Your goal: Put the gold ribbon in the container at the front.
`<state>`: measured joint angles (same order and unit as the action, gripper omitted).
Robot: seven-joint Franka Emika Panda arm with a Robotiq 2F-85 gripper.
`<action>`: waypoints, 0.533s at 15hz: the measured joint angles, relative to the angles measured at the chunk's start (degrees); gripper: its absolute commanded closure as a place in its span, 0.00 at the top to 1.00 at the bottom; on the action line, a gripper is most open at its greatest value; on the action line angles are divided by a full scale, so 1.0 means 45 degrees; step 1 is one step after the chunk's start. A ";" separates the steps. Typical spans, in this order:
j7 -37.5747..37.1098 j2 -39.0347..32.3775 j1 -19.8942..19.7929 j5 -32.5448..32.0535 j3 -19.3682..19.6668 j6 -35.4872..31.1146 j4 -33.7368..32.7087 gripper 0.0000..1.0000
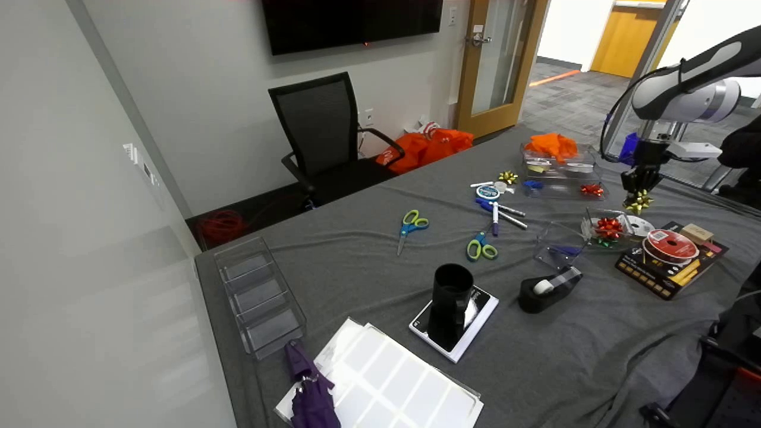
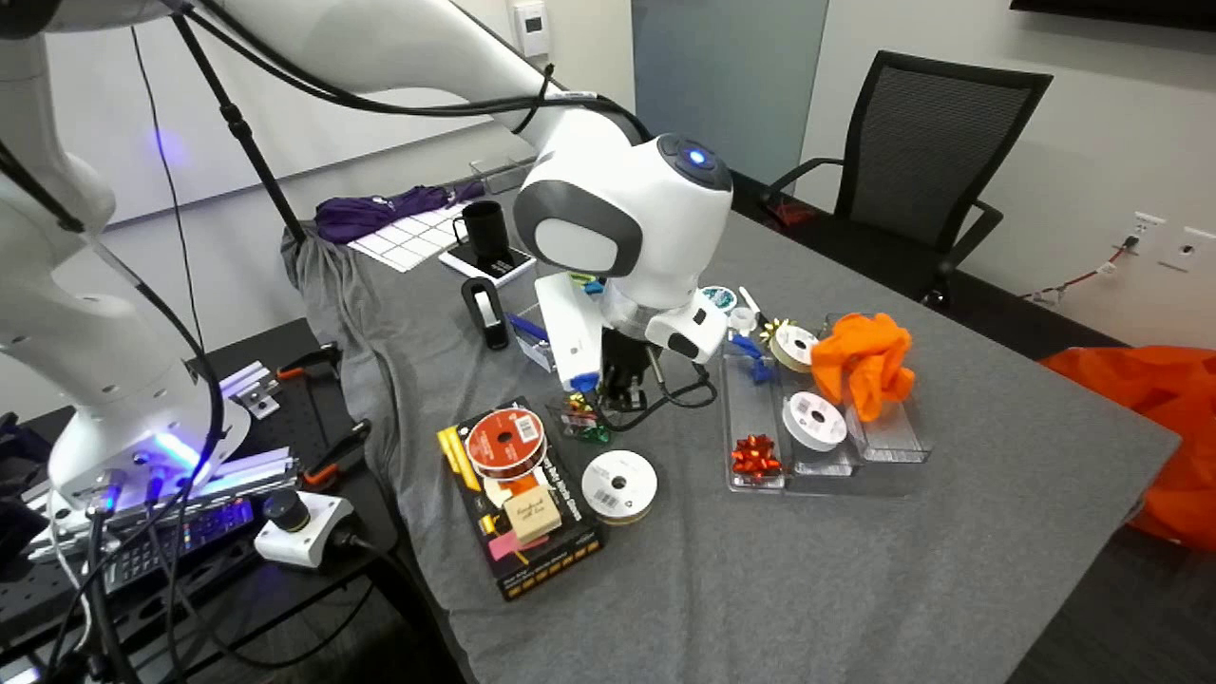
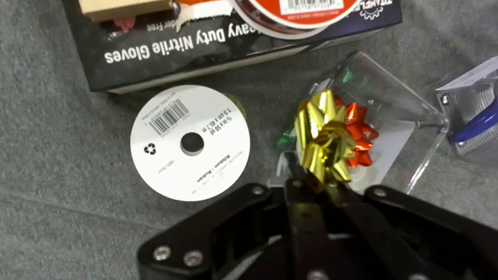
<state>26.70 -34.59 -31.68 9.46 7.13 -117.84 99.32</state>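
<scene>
A shiny gold ribbon bow (image 3: 325,136) is pinched between the fingertips of my gripper (image 3: 321,186). The gold bow also shows in an exterior view (image 1: 638,203), hanging below the gripper (image 1: 641,181) above the table. A small clear container (image 3: 406,91) lies below and beyond the held bow in the wrist view. It holds a red bow (image 3: 360,134) and something green (image 3: 287,139). This container also shows in an exterior view (image 1: 628,229), left of and below the gripper. In an exterior view the arm partly hides the gripper (image 2: 625,385).
A white ribbon spool (image 3: 190,171) and a glove box (image 3: 214,64) bearing a red spool (image 1: 670,245) lie beside the container. A clear box with blue pens (image 3: 467,120) is near. A large divided clear tray (image 2: 898,442) holds spools, orange cloth and a red bow. Another gold bow (image 1: 508,177) lies beside it.
</scene>
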 measured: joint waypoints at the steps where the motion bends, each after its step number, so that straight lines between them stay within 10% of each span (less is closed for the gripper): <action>1: -0.0016 -0.0002 0.0005 0.0000 0.0000 0.0003 -0.0049 0.02; 8: -0.0100 -0.0136 0.0052 0.0112 -0.0008 0.0085 -0.0162 0.01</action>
<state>26.26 -35.20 -31.45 9.96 7.10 -117.46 98.59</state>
